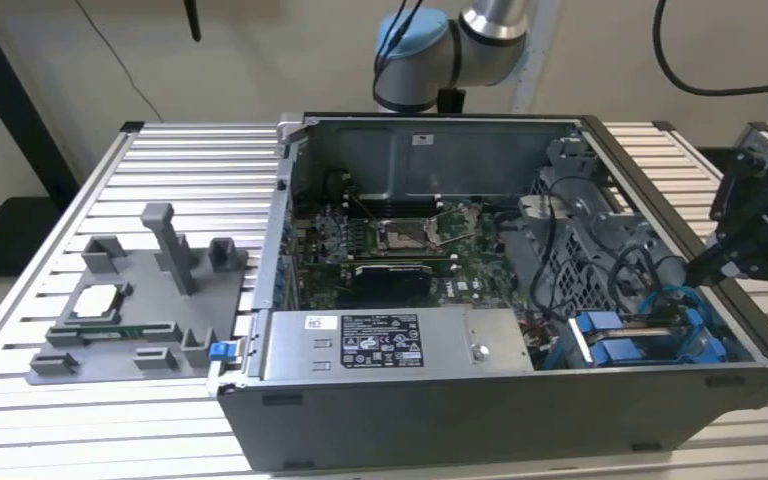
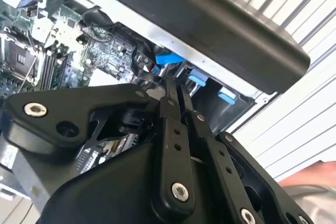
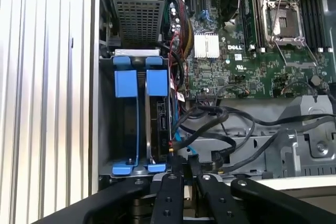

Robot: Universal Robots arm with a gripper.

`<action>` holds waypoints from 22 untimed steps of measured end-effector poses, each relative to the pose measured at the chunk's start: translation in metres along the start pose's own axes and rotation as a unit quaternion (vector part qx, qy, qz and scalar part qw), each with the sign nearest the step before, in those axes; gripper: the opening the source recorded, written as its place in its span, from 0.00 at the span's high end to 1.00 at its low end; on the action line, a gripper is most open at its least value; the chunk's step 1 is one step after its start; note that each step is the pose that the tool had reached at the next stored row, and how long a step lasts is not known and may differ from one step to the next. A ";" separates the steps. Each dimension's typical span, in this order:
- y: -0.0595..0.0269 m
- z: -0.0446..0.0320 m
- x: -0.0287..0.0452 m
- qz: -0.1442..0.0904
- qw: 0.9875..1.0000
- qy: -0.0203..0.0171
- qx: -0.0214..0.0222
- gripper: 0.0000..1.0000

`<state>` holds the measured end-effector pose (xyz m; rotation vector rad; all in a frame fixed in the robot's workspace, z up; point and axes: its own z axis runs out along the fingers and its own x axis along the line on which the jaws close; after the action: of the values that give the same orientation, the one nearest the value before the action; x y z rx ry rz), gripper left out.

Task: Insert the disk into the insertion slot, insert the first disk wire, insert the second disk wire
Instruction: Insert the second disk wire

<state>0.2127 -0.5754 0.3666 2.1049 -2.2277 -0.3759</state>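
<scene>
Tool (image 3: 182,174) fingers pressed together over a black cable end at the insertion slot (image 3: 137,119), where the disk (image 3: 160,116) sits on edge, inside the computer case (image 1: 491,420) on the desk (image 1: 77,420).

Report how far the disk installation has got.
Done, apparently: the disk sits on edge in the insertion slot, between its blue clips. In hand: the gripper, closed, is at the disk's cable end; whether it pinches a connector is unclear. Left: loose black wires lie beside the bay, so neither wire shows as plugged.
</scene>
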 end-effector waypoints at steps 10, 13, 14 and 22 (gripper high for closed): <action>0.0340 -0.0063 0.0006 0.002 1.000 -0.006 0.000 1.00; 0.0425 -0.0054 0.0010 0.002 1.000 -0.008 0.000 1.00; 0.0455 -0.0048 0.0012 0.002 1.000 -0.008 0.001 1.00; 0.0641 0.0045 0.0042 -0.001 1.000 -0.009 0.019 1.00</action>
<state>0.1489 -0.5762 0.3753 2.1292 -2.2602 -0.3571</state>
